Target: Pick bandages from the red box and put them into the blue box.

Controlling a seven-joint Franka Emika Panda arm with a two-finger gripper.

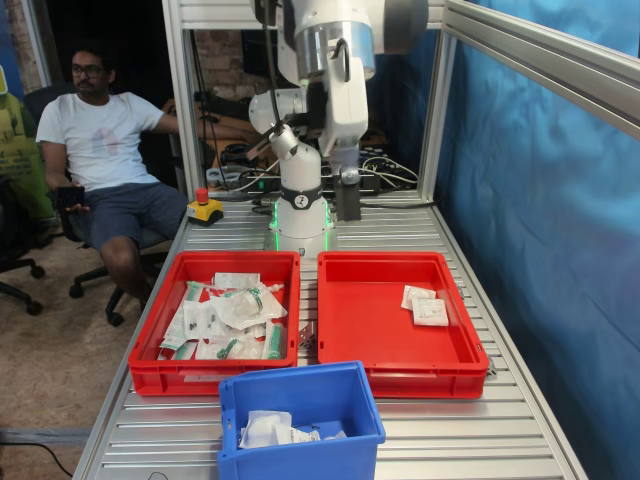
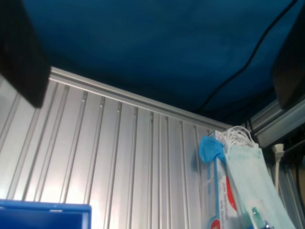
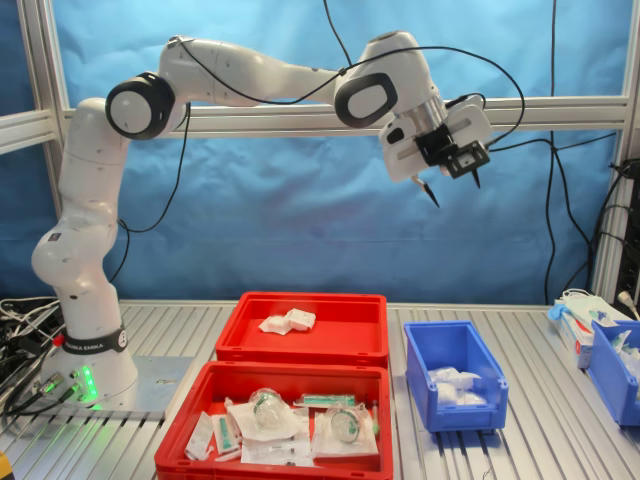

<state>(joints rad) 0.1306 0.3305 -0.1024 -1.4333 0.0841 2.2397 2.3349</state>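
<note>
blue box (image 1: pixel 300 415) – holds bandages (image 1: pixel 270 430) | jaws raised well above, apart, empty

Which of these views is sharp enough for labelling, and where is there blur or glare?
Second exterior view: evenly lit and sharp, the hand crisp against the blue backdrop. First exterior view: sharp on the red box and blue box, dim behind the arm. Wrist view: soft overall, dark blurred fingers at the edges, glare on the table.

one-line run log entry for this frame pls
arm: raised high above blue box | gripper: open, empty | red box: two bandages | blue box: white packets inside | second red box: mixed pouches
</note>
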